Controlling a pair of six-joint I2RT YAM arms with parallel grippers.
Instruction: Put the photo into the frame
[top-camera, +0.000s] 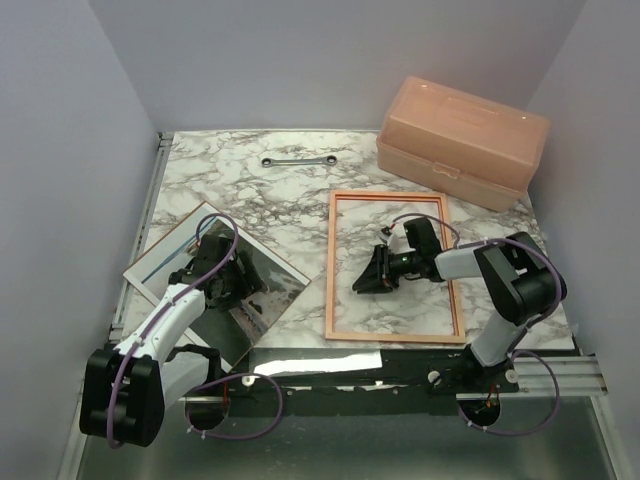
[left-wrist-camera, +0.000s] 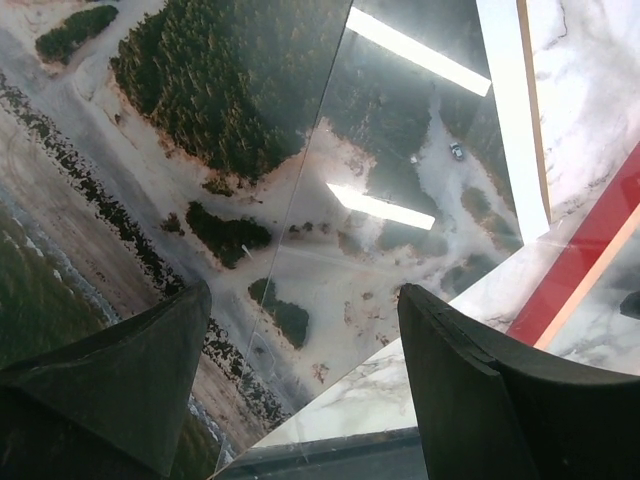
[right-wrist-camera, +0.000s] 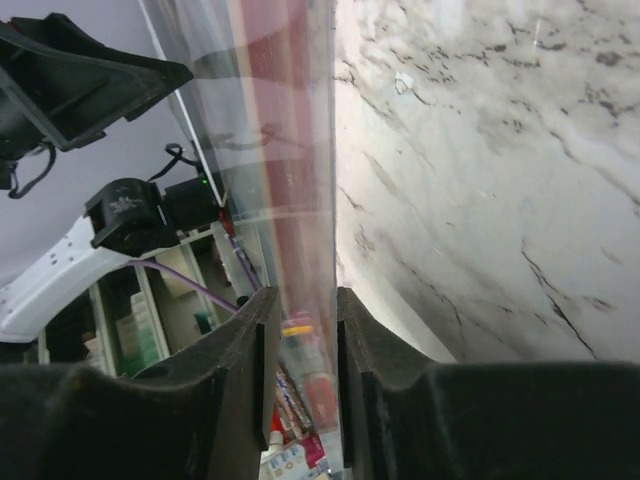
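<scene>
The photo (top-camera: 165, 258) lies flat at the left of the table and fills the left wrist view (left-wrist-camera: 190, 140). A clear reflective pane (top-camera: 250, 290) rests askew on its right part (left-wrist-camera: 420, 160). My left gripper (top-camera: 222, 280) hovers over the photo's middle, toward its right corner, open and empty (left-wrist-camera: 300, 300). The frame (top-camera: 392, 197) lies flat at centre right, pale wood side up, its red edge showing (left-wrist-camera: 590, 250). My right gripper (top-camera: 362, 283) lies low inside the frame, pointing at its left rail. Its jaws stand narrow (right-wrist-camera: 308, 300), with a blurred red, glassy edge in the gap. Contact is unclear.
A pink plastic box (top-camera: 462, 140) stands at the back right and a metal wrench (top-camera: 298, 160) lies at the back centre. The table's dark front rail (top-camera: 330, 365) runs just below the photo's near corner. Grey walls close in the left, right and back.
</scene>
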